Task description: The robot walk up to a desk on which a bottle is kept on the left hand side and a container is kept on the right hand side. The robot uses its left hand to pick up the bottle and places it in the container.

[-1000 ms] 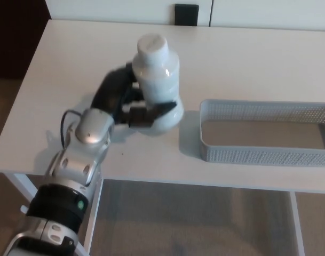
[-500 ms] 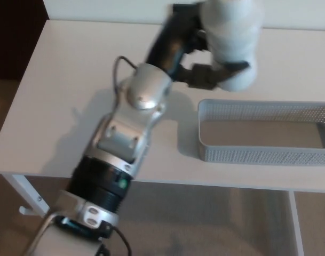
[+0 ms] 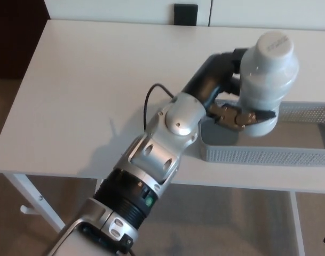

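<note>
A white bottle [image 3: 268,80] with a round white cap stands upright in my left hand [image 3: 226,98], whose black fingers wrap its lower part. The bottle hangs over the left part of the grey mesh container [image 3: 269,154], its base about level with the rim; I cannot tell whether it touches the bottom. My left forearm [image 3: 162,144] reaches diagonally across the white desk [image 3: 87,90] from the lower left. Only a black fingertip of my right hand shows, at the lower right edge.
A black block [image 3: 185,14] stands at the desk's far edge against the white wall. The desk's near edge runs across the picture's lower part, with its white legs and carpeted floor below. A dark panel sits at the far left.
My left arm has carried the bottle from the desk's middle, up and to the right, then down over the container's left part.
</note>
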Available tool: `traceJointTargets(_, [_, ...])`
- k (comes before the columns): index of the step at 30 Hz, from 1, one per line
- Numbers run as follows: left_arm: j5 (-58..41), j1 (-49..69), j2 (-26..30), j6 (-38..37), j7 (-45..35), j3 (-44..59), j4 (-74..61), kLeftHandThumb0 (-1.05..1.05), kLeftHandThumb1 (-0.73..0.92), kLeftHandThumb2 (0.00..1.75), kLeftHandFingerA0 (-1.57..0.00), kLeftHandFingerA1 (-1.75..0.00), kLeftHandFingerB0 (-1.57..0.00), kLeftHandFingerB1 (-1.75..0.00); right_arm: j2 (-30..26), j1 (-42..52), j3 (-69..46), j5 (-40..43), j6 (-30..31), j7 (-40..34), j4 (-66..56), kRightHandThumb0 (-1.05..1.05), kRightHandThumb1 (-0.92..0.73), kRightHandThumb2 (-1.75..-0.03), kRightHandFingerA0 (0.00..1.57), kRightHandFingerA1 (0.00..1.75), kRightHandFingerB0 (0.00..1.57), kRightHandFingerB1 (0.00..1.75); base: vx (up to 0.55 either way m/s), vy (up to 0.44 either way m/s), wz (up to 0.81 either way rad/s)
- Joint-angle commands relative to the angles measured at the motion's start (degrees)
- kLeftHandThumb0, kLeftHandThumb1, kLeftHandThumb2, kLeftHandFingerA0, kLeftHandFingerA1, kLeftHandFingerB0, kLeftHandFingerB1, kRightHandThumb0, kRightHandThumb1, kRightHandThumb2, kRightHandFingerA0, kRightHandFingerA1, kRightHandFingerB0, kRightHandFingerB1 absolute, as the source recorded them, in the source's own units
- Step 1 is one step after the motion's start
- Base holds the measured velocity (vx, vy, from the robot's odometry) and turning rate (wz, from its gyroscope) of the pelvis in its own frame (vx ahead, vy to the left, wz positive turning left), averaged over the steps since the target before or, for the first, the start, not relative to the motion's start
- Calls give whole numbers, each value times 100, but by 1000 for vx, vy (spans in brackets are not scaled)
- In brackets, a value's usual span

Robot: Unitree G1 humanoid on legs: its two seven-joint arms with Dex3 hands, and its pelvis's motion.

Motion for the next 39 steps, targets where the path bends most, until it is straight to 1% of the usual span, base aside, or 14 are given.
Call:
traceJointTargets(1, [96, 128, -87, -130, 109, 69, 198, -22, 70, 86, -110, -135, -85, -122, -80, 4, 9, -52, 71, -95, -37, -30, -51, -55, 51, 58, 30, 38, 0, 0, 0])
traceJointTargets(9, [135, 166, 18, -368, 108, 153, 336, -17, 73, 86, -111, -135, -84, -111, -70, -11, 5, -21, 64, -97, -23, -28, -51, -55, 50, 58, 31, 38, 0, 0, 0])
traceJointTargets(10, [179, 148, 67, -427, 105, 136, 385, -31, 73, 62, -103, -78, -70, -52, -63, -6, -16, 16, 87, -94, -38, -27, -51, -55, 51, 60, 30, 38, 0, 0, 0])
traceJointTargets(11, [195, 143, 77, -444, 106, 130, 398, -31, 73, 62, -103, -78, -70, -52, -64, -6, -22, 25, 93, -92, -39, -27, -51, -55, 51, 60, 30, 38, 0, 0, 0])
traceJointTargets(12, [301, 82, 159, -387, 33, 42, 416, -52, 67, 61, -77, -55, -42, -34, -70, -28, -6, 5, 73, -91, -27, -27, -51, -55, 51, 59, 30, 38, 0, 0, 0])
traceJointTargets(13, [351, 68, 213, -289, -56, -16, 358, -77, 52, 86, -12, -43, -6, -26, -79, -37, 5, -10, 67, -86, -13, -28, -51, -55, 51, 58, 30, 38, 0, 0, 0])
traceJointTargets(14, [356, 77, 229, -235, -99, -33, 310, -77, 52, 86, -12, -43, -6, -26, -84, -38, 8, -13, 69, -81, -6, -28, -51, -55, 51, 58, 30, 38, 0, 0, 0])
traceJointTargets(15, [391, 79, 249, -189, -84, -52, 273, -82, 52, 93, -2, -21, -1, -15, -97, -40, 20, -39, 56, -81, 5, -30, -51, -55, 50, 57, 30, 38, 0, 0, 0])
traceJointTargets(20, [495, 154, 302, -267, 121, -60, 184, -90, 52, 94, 0, -2, 0, -8, -117, -26, 18, -46, 48, -74, 4, -30, -51, -55, 51, 57, 31, 38, 0, 0, 0])
traceJointTargets(21, [551, 157, 325, -258, 158, -80, 167, -98, 67, 60, 0, 0, 0, -6, -122, -22, 20, -56, 58, -86, -8, -29, -51, -55, 51, 58, 31, 38, 0, 0, 0])
traceJointTargets(30, [515, -78, 671, -130, -353, -18, -254, -105, 67, 62, 0, 0, 0, 0, -112, -42, 42, -44, 52, -92, -24, -29, -50, -55, 51, 58, 30, 38, 0, 0, 0])
traceJointTargets(35, [180, -120, 946, -255, -645, 379, -1624, -93, 64, 59, 0, 0, 0, 0, -192, -45, 30, -73, 80, -91, -82, -30, -50, -55, 51, 57, 30, 38, 0, 0, 0])
traceJointTargets(37, [-767, -64, 986, -76, -967, 1070, -3279, -83, 55, 59, 0, 0, 0, 0, -239, -89, 55, -102, 129, -96, -123, -30, -50, -55, 53, 58, 30, 37, 0, 0, 0])
traceJointTargets(39, [-994, -48, 1083, 139, -1026, 1360, -4169, -91, 59, 59, 0, 0, 0, 0, -255, -79, 58, -110, 155, -103, -146, -30, -50, -55, 54, 59, 30, 38, 0, 0, 0])
